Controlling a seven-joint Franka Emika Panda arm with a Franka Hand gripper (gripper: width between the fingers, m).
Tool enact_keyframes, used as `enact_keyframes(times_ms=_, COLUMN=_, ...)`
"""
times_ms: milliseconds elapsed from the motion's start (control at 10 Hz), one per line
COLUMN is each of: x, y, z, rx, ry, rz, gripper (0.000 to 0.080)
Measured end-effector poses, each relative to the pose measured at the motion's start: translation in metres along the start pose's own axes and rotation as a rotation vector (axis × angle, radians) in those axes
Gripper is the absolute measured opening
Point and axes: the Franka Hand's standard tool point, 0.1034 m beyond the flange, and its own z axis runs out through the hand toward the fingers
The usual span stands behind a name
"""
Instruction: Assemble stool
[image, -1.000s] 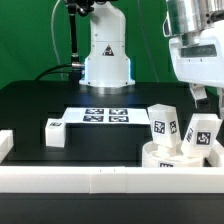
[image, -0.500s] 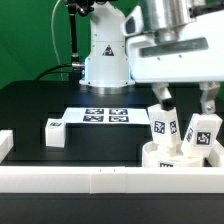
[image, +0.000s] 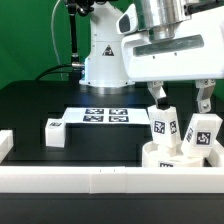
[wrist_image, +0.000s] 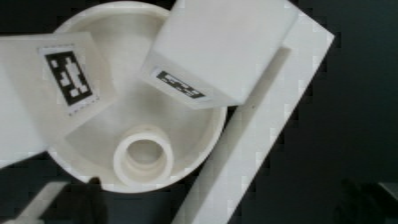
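The gripper (image: 182, 103) has a bulky white body that fills the upper right of my exterior view and runs off the frame, so I see little of the arm above it. It also covers one side of the robot base (image: 103, 55). The seat (image: 160, 157) is mostly hidden. The rail (image: 90, 178) in front cuts off its lower part, and two legs stand upright in it. The wrist view is blurred; I can make out the seat's rim, one open socket (wrist_image: 146, 152) and both standing legs, cropped by the frame.

The jaws are spread wide and hold nothing. The two fingers (image: 158, 97) hang over the seat. One is right at the top of the first leg (image: 163, 127); whether it touches, I cannot tell. The other is a little above the second leg (image: 203, 134). The seat sits directly below the jaws, against the rail, at the exterior view's right.

The third leg (image: 54, 131) lies on the tabletop (image: 30, 100), well apart at the exterior view's left, near the marker board (image: 100, 116).
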Motion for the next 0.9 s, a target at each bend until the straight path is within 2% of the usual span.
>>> enact_keyframes(times_ms=100, x=0.000, y=0.004, z=0.002, rx=-0.014, ry=0.001, rz=-0.083, gripper=0.0649)
enact_keyframes(times_ms=200, x=0.007, y=0.015, z=0.000, rx=-0.020, ry=0.003, rz=-0.131, gripper=0.0649)
enact_keyframes(times_ms=400, x=0.025, y=0.039, z=-0.011, rx=-0.009, ry=0.019, rz=-0.191, gripper=0.0649)
enact_keyframes(times_ms=600, x=0.051, y=0.065, z=-0.023, rx=-0.008, ry=0.025, rz=-0.253, gripper=0.0649)
enact_keyframes(times_ms=700, x=0.058, y=0.071, z=-0.024, rx=-0.009, ry=0.028, rz=-0.260, gripper=0.0649)
enact_keyframes(times_ms=900, x=0.055, y=0.069, z=-0.023, rx=-0.009, ry=0.025, rz=-0.272, gripper=0.0649)
